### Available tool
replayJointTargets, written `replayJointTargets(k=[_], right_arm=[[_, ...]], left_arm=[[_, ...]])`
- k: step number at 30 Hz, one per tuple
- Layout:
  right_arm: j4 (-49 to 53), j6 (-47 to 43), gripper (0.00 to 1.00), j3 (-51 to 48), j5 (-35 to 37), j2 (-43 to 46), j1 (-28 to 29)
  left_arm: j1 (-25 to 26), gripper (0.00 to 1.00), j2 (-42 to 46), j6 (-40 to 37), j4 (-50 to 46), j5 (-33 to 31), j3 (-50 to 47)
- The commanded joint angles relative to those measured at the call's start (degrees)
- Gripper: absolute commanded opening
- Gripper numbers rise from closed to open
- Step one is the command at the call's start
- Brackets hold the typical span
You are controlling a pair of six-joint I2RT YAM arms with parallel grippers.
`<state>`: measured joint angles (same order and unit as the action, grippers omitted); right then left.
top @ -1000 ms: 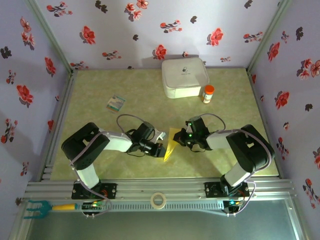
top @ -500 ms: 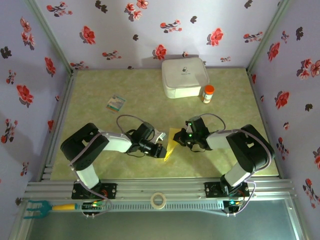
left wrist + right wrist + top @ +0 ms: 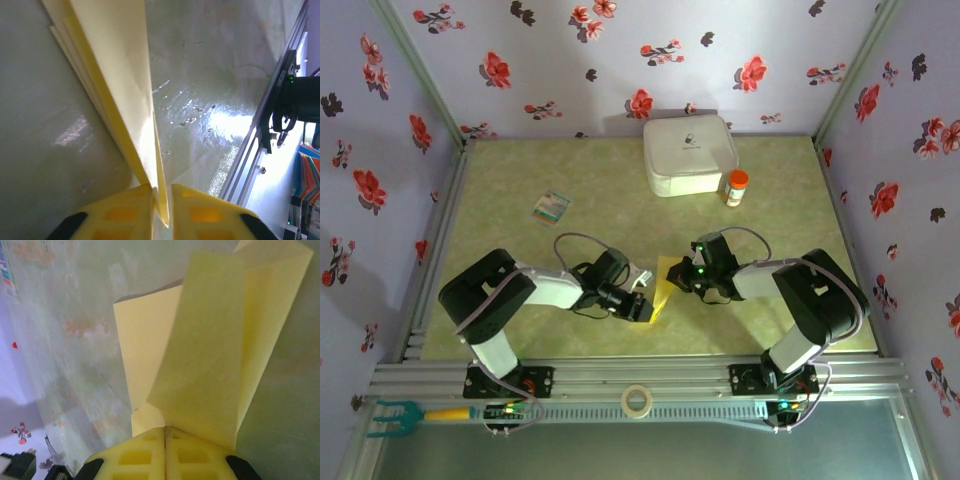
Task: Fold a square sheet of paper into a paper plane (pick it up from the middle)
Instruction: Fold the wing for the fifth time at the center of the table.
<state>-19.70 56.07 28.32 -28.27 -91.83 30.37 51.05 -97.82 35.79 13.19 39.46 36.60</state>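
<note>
Spanning the gap between the two arms near the front of the tabletop [image 3: 590, 180], the folded yellow paper [image 3: 661, 288] has the left fingers [image 3: 640, 306] at its near-left end and the right fingers [image 3: 684, 279] at its right side. In the left wrist view, the left fingers [image 3: 131, 205] stand a narrow slit apart, and a creased edge of the paper [image 3: 120, 75] runs down into that slit. Whether they press it I cannot tell. In the right wrist view, the right fingers [image 3: 145, 442] are closed flush together, pinching the paper [image 3: 215, 355] at its nearest edge, with a long folded flap spreading away from them.
</note>
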Motion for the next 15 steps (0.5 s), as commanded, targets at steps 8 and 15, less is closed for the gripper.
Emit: replayJointTargets(k=[8,15], right_arm=[[4.94,-0.35,0.08,-2.2,4.62,-0.78,-0.31],[0.62,1.32,0.08,-3.14,3.62,-1.77,-0.2]], left_arm=[[0.47,0.29,15.38,-2.55,-10.87,-14.02,-2.31],[-1.38,0.11,16.78,-4.95,-14.42,-16.56,4.78]])
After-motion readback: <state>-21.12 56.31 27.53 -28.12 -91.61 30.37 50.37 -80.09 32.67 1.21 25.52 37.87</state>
